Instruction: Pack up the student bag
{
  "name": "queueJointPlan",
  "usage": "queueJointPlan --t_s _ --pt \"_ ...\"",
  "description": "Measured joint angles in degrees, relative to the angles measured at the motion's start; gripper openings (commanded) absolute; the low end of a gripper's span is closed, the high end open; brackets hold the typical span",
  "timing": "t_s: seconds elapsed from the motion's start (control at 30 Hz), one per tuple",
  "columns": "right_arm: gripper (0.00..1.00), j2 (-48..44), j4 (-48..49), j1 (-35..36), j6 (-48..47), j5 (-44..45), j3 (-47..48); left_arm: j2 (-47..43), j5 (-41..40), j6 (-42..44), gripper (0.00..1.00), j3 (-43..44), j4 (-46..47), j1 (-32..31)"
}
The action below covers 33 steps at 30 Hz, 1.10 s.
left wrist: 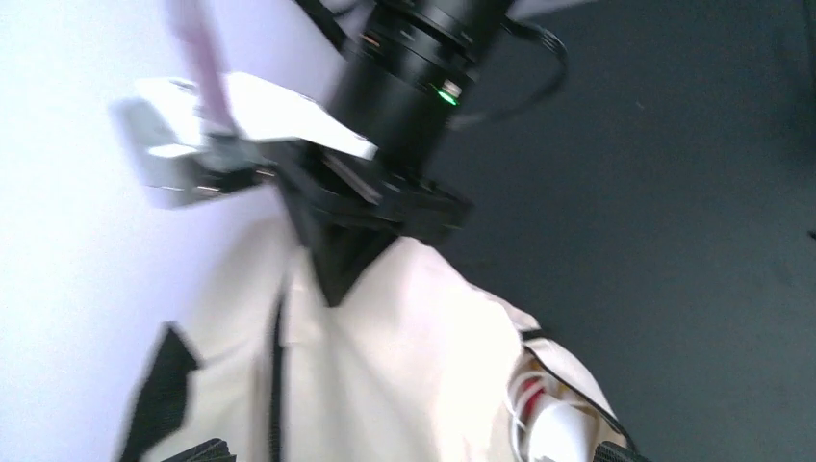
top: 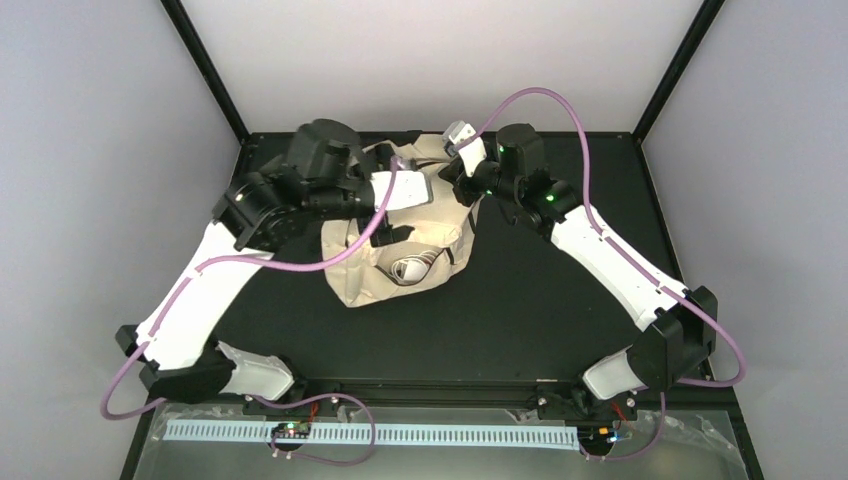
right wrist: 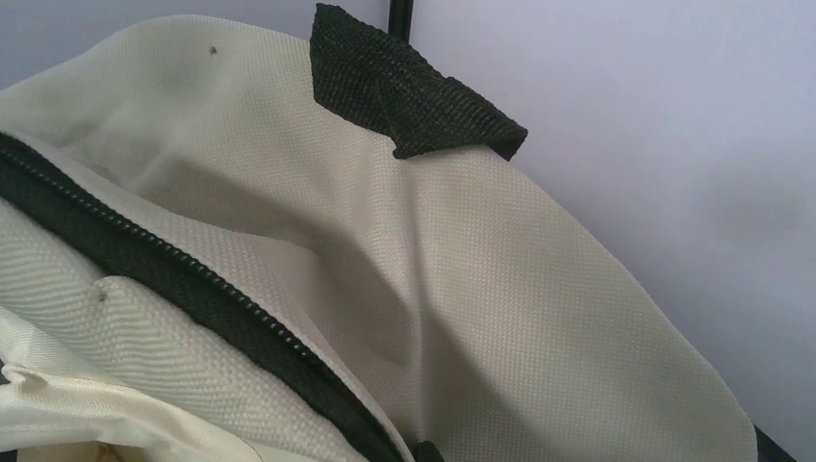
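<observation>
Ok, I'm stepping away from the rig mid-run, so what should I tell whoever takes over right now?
Right claw: shut, pinching the top fabric of the student bag.
Left claw: over the bag's mouth; open.
Bag sits in the middle of the table, mouth open, a white corded item inside.
Done: bag opened, one item in. Left: any further packing, then zip up.
</observation>
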Motion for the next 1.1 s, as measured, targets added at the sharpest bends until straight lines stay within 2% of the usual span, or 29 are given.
queueJointPlan --t_s 0.23,0.37,0.4,0.43,0.5,0.53,0.57,0.63,0.67,0.7,0.83,1.0,1.1 --pt "0.02 0.04 -0.22 0.00 -0.44 -1.09 0.07 1.07 -3.67 -2.49 0.99 4.90 5.35 3.61" --pt "0.02 0.07 -0.76 0.00 -0.79 -2.10 0.35 8.66 -3.34 -1.62 0.99 7.34 5.73 4.17" --pt "0.03 0.07 -1.05 0.00 -0.87 -2.21 0.52 11.02 -3.19 -1.38 0.96 8.02 5.64 4.17" --pt "0.04 0.09 -1.29 0.00 -0.92 -2.32 0.72 13.18 -3.17 -1.18 0.90 8.72 5.51 4.17" --pt "0.07 0.09 -2.23 -0.02 -0.52 -2.10 1.01 16.90 -2.97 -1.09 0.70 9.66 5.90 4.17" --pt "0.09 0.11 -2.86 -0.48 -0.46 -2.08 0.98 17.62 -3.39 -1.07 0.59 10.14 6.40 4.24" --pt "0.11 0.13 -2.97 -0.87 -0.63 -1.86 0.98 17.90 -3.89 -0.76 0.43 10.45 6.47 4.44" --pt "0.20 -0.39 -3.06 -0.96 -0.63 -1.44 0.98 17.90 -4.13 -0.87 0.16 10.71 6.45 4.50" --pt "0.26 -0.70 -3.13 -0.90 -0.57 -1.38 0.98 17.88 -4.04 -0.94 0.07 10.99 6.43 4.50" --pt "0.31 -1.18 -3.17 -0.90 -0.68 -0.94 0.85 17.88 -3.98 -1.09 0.02 11.26 6.40 4.50" --pt "0.38 -4.76 -3.65 -1.01 -0.44 1.73 -0.90 17.90 -3.32 -1.49 0.01 11.45 5.68 4.70" --pt "0.52 -11.45 -4.15 -0.90 0.74 7.65 -5.86 17.90 -2.91 -3.30 0.02 11.45 5.18 6.10" --pt "0.55 -16.39 -4.28 -0.90 1.60 10.43 -9.31 17.90 -3.28 -4.42 0.02 11.45 4.70 8.37"
